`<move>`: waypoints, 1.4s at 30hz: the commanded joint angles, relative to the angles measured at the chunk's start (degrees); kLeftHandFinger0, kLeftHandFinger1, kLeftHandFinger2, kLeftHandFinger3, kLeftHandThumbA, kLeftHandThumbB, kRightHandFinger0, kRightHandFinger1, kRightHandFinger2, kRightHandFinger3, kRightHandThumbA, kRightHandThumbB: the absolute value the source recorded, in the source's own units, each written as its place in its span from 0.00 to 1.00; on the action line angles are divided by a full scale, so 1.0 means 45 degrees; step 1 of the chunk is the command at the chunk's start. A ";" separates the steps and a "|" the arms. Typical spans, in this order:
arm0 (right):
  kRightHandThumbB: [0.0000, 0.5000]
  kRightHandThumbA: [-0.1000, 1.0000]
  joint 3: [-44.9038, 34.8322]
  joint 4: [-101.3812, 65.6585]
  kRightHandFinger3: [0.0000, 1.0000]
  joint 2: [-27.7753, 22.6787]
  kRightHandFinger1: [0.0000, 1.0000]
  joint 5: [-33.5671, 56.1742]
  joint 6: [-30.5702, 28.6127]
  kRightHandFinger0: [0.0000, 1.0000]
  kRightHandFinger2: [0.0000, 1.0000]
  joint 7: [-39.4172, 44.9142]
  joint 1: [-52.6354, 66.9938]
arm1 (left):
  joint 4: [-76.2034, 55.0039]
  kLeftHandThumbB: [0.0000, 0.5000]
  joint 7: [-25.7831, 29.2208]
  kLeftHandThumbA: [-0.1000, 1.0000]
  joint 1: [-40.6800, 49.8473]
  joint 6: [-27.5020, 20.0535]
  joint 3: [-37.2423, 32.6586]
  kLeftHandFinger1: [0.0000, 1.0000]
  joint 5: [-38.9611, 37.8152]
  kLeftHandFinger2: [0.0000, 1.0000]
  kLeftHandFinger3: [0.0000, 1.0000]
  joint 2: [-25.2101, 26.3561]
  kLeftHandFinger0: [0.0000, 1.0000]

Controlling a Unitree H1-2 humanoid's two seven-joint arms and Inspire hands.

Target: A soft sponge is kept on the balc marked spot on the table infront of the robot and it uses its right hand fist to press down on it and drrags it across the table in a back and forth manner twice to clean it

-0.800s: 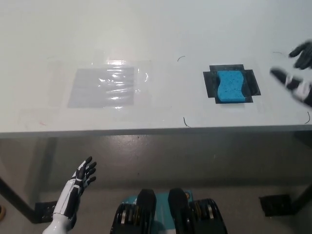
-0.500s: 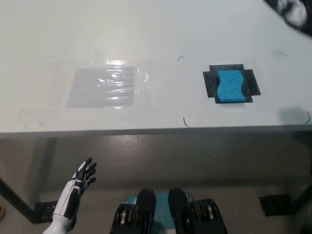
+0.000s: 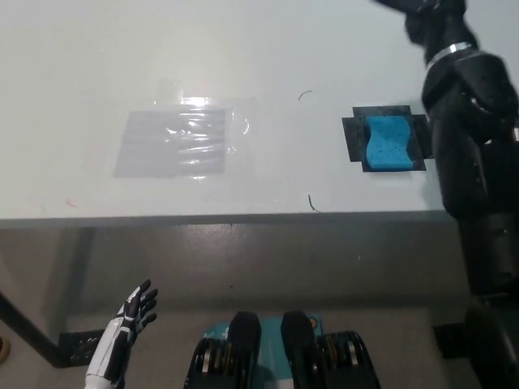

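Observation:
A blue sponge (image 3: 387,143) with wavy sides lies on the black marked spot (image 3: 354,139) at the right of the white table (image 3: 268,57). My black right arm (image 3: 470,138) rises from the bottom right and passes just right of the sponge. Its hand (image 3: 426,14) is at the picture's top edge, beyond the sponge and partly cut off, not touching it. My white left hand (image 3: 131,314) rests below the table's front edge at the lower left, fingers apart and holding nothing.
A shiny clear film patch (image 3: 174,142) lies flat on the table's left half. Small curved pen marks (image 3: 312,203) sit near the front edge and behind the sponge. The table's front edge (image 3: 243,219) runs across the middle of the picture.
My right arm has swung in from the right edge, and its forearm now stands beside the sponge with the hand at the top. The sponge has not moved. The left hand sank slightly.

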 commanded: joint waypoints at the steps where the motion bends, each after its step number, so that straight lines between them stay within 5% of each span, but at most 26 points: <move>1: 0.22 1.00 -0.0195 0.7374 0.00 0.0033 0.00 -0.0428 -0.3376 0.00 0.00 -0.0477 -0.3689 | -0.0701 0.99 0.0000 1.00 0.0299 -0.1117 0.0123 1.00 -0.0044 1.00 1.00 0.0141 1.00; 8: 0.20 1.00 -0.0277 0.9532 0.00 -0.0048 0.00 -0.0296 -0.3548 0.00 0.01 -0.0868 -0.3216 | -0.0711 1.00 -0.0067 1.00 0.0470 -0.1151 0.0233 1.00 -0.0241 1.00 1.00 0.0206 1.00; 11: 0.22 1.00 -0.0336 1.0017 0.19 -0.0130 0.00 -0.0233 -0.3840 0.00 0.15 -0.0933 -0.2780 | -0.0706 1.00 -0.0087 1.00 0.0590 -0.1169 0.0249 1.00 -0.0288 1.00 1.00 0.0186 1.00; 14: 0.59 1.00 -0.0377 1.0375 0.22 -0.0186 0.00 -0.0197 -0.3897 0.00 0.23 -0.0985 -0.2532 | -0.0669 1.00 -0.0140 1.00 0.0587 -0.1163 0.0268 1.00 -0.0322 1.00 1.00 0.0212 1.00; 16: 0.37 1.00 -0.0487 1.0540 0.29 -0.0195 0.00 -0.0113 -0.3750 0.00 0.30 -0.0985 -0.2355 | -0.0680 1.00 -0.0144 1.00 0.0539 -0.1117 0.0243 1.00 -0.0237 1.00 1.00 0.0219 1.00; 18: 0.27 1.00 -0.0585 1.0645 0.28 -0.0154 0.00 -0.0082 -0.3867 0.00 0.27 -0.0887 -0.2162 | -0.0705 1.00 -0.0119 1.00 0.0541 -0.1062 0.0225 1.00 -0.0165 1.00 1.00 0.0206 1.00; 21: 0.31 1.00 -0.0709 1.0769 0.18 0.0037 0.00 -0.0049 -0.3878 0.00 0.16 -0.0647 -0.1556 | -0.0595 1.00 -0.0152 1.00 0.0562 -0.1178 0.0194 1.00 -0.0144 1.00 1.00 0.0217 1.00; 25: 0.36 1.00 -0.0753 1.0919 0.19 0.0289 0.00 -0.0089 -0.3596 0.00 0.17 -0.0811 -0.0856 | -0.0617 0.99 -0.0154 1.00 0.0630 -0.1187 0.0179 1.00 -0.0136 1.00 1.00 0.0208 1.00; 31: 0.27 1.00 -0.1011 1.1016 0.14 0.0645 0.00 -0.0008 -0.3721 0.00 0.12 -0.0907 -0.0250 | -0.0442 1.00 -0.0175 1.00 0.0487 -0.1337 0.0205 1.00 -0.0093 1.00 1.00 0.0344 1.00; 35: 0.32 1.00 -0.1191 1.0984 0.07 0.1002 0.00 0.0138 -0.3585 0.00 0.00 -0.0600 -0.0560 | -0.0487 1.00 -0.0194 1.00 0.0411 -0.1222 0.0232 1.00 -0.0215 1.00 1.00 0.0335 1.00; 36: 0.29 1.00 -0.1203 1.0964 0.01 0.1147 0.00 0.0122 -0.3617 0.00 0.00 -0.0434 -0.0639 | -0.0470 1.00 -0.0174 1.00 0.0397 -0.1238 0.0230 1.00 -0.0192 1.00 1.00 0.0323 1.00; 42: 0.28 1.00 -0.1106 1.0772 0.00 0.2668 0.00 -0.0010 -0.3952 0.00 0.00 0.0053 -0.1015 | -0.0606 1.00 -0.0150 1.00 0.0517 -0.1171 0.0269 1.00 -0.0307 1.00 1.00 0.0223 1.00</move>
